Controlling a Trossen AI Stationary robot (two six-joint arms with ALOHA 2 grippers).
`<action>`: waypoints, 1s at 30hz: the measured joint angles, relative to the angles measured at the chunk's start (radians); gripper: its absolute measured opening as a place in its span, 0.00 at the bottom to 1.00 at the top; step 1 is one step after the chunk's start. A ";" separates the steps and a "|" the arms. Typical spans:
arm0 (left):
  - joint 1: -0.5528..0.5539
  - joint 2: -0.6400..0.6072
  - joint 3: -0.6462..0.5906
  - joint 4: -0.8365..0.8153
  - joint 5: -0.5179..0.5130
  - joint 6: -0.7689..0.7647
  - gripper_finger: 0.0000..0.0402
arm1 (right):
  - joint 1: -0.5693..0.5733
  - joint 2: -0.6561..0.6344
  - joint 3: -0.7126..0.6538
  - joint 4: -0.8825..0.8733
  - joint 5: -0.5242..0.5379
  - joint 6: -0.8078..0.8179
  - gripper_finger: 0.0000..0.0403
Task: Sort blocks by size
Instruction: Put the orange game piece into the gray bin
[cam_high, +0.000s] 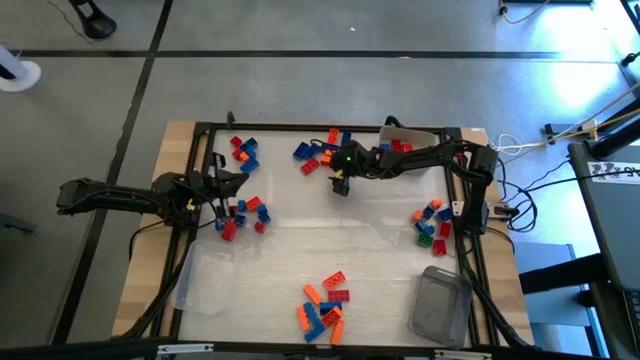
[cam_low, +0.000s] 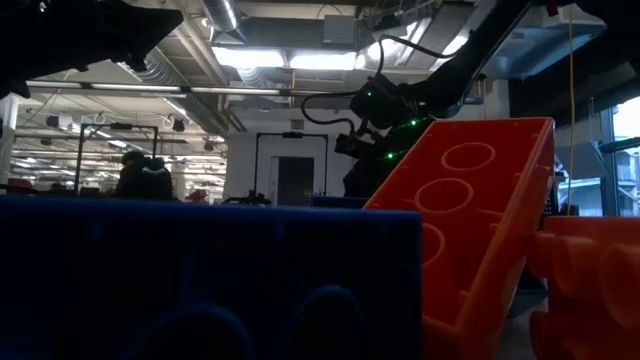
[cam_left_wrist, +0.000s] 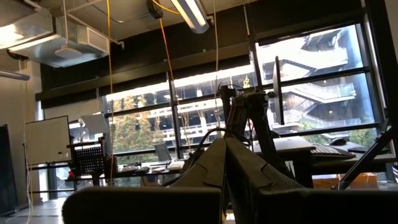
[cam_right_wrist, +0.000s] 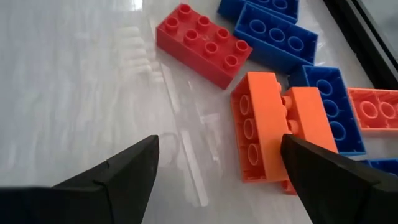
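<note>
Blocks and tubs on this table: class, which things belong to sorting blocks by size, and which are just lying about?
Part of the job:
- blocks, in scattered clusters
- red block
- orange block, nearest the open right gripper

Lying about:
- clear tub
- grey tub
- left gripper, shut and waiting at the table's left

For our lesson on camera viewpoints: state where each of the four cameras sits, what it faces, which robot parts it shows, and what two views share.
High: overhead, facing down; table, both arms, blocks.
Low: table height, facing the room; blue brick, orange brick, an arm above.
Left wrist: faces windows; shut left gripper.
Right wrist: faces the tabletop; open right gripper, orange block.
Shared: high and right wrist views show the right gripper.
</note>
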 joint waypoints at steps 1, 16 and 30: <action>0.000 0.000 0.000 0.000 0.000 0.000 0.00 | 0.000 0.000 0.000 -0.002 -0.010 0.000 0.83; 0.000 0.000 0.000 0.000 0.000 0.000 0.00 | 0.052 -0.035 0.000 -0.072 -0.055 0.017 0.83; 0.000 0.000 0.000 0.000 0.000 0.000 0.00 | 0.027 -0.050 -0.001 -0.063 -0.004 -0.005 0.83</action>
